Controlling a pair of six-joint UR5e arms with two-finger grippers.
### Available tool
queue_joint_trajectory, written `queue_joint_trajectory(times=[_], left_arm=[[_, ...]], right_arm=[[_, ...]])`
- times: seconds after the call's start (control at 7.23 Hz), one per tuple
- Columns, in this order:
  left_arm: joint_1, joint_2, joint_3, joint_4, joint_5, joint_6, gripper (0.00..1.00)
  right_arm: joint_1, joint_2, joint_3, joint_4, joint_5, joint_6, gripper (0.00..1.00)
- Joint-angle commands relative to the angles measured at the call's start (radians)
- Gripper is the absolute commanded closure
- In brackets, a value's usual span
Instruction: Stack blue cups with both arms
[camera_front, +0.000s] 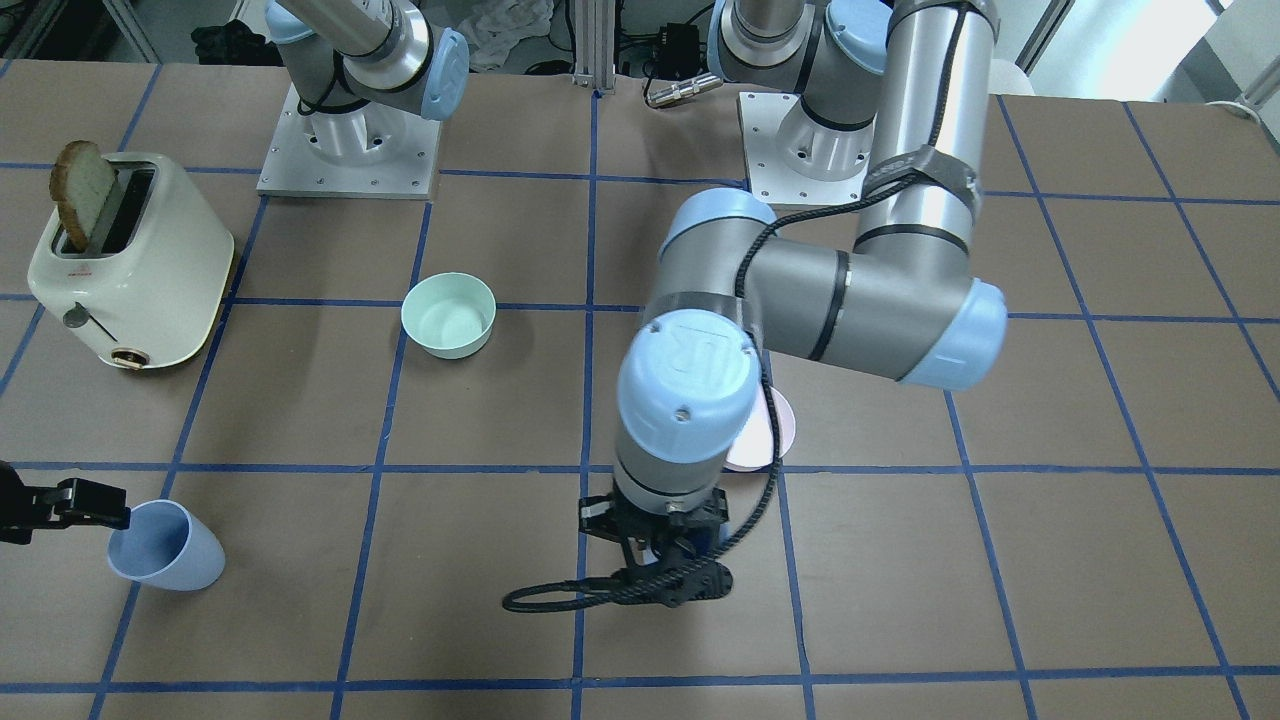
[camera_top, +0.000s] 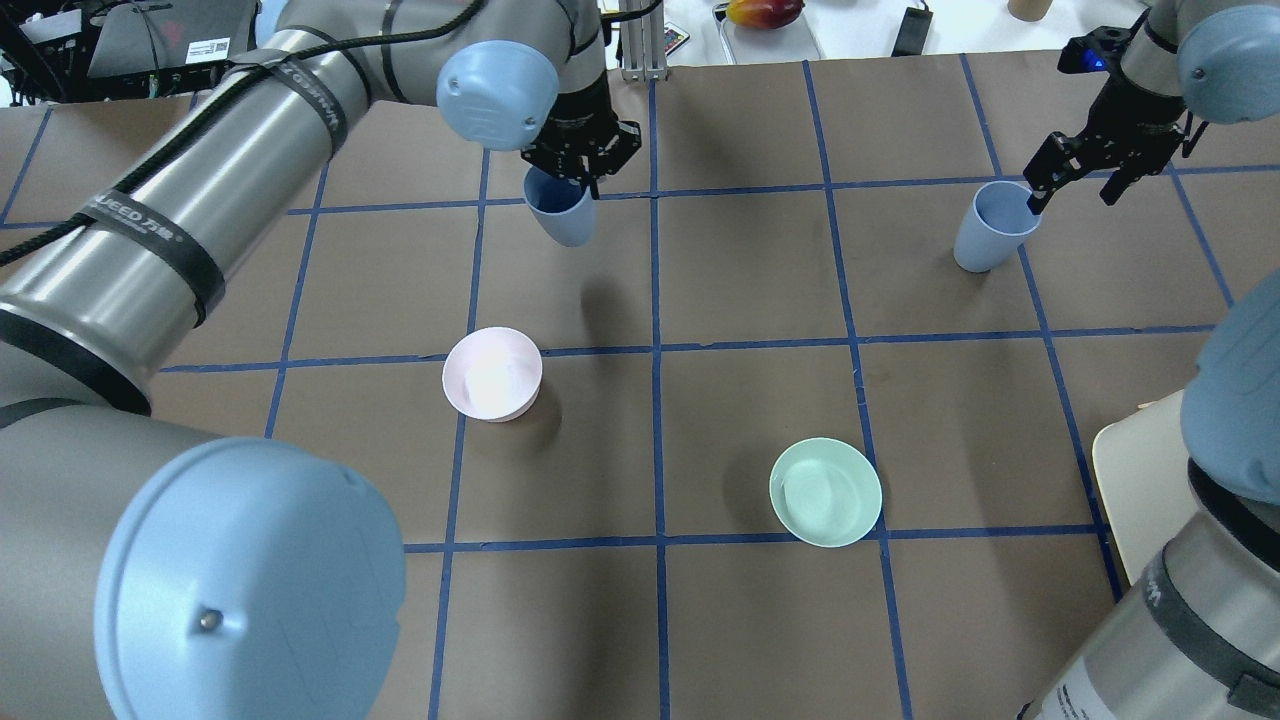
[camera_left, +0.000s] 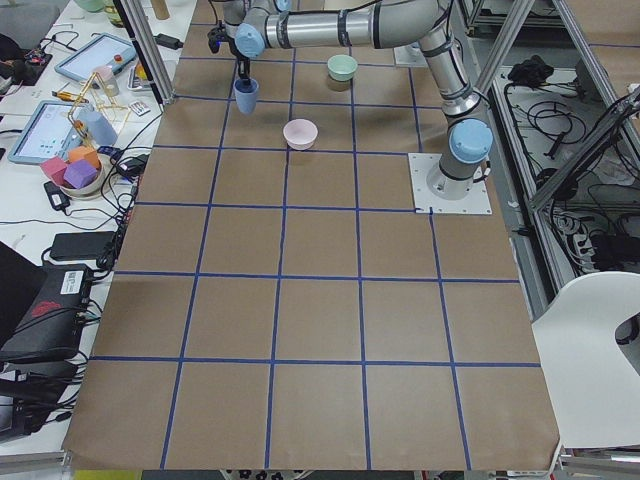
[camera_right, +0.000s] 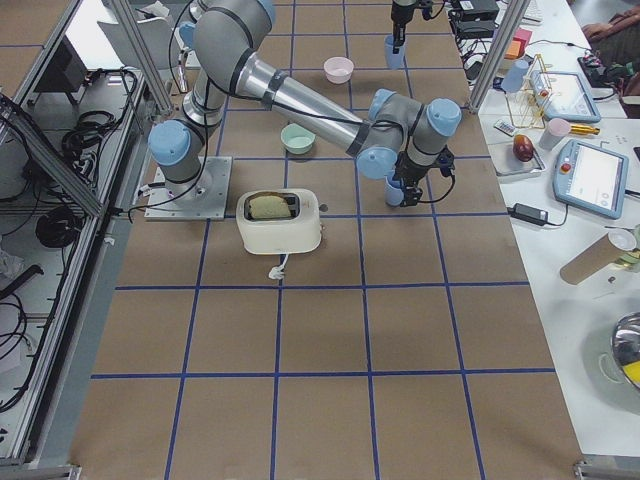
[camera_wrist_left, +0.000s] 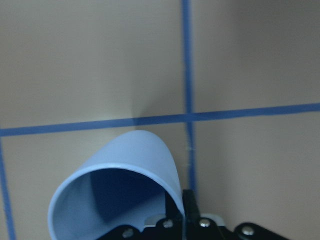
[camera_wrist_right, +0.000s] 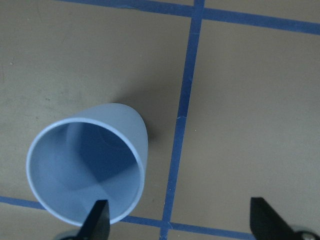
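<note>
Blue held cup (camera_top: 562, 215), standing cup (camera_top: 985, 232): mouths up

Left arm (camera_top: 150, 230) stretched across to the table's far edge, about mid-length. Wrist vertical, left gripper (camera_top: 578, 178) pointing down, fingers pinched on the rim of a blue cup (camera_top: 565, 215) held off the table. Right arm (camera_top: 1225, 45) out toward the far right corner. Right gripper (camera_top: 1072, 190) pointing down, jaws spread wide, one finger at the second blue cup (camera_top: 985, 235) rim.
</note>
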Motion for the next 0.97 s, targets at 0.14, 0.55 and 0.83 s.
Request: queue_joint_trajectory(times=[0.14,0.55,0.83], left_arm=[[-0.09,-0.027,-0.017,0.001,-0.031,-0.102,1.0],[-0.088,-0.05,-0.027,0.004,-0.071,-0.084,1.0],[-0.088,-0.08,-0.035,0.05,-0.067,-0.092,0.1]], right_arm=[[0.0,0.035,0.0,-0.009,0.054,0.005,0.05],[0.0,0.05,0.001,-0.008,0.054,0.005,0.55],[0.0,0.052,0.006,0.003,0.049,0.006,0.85]])
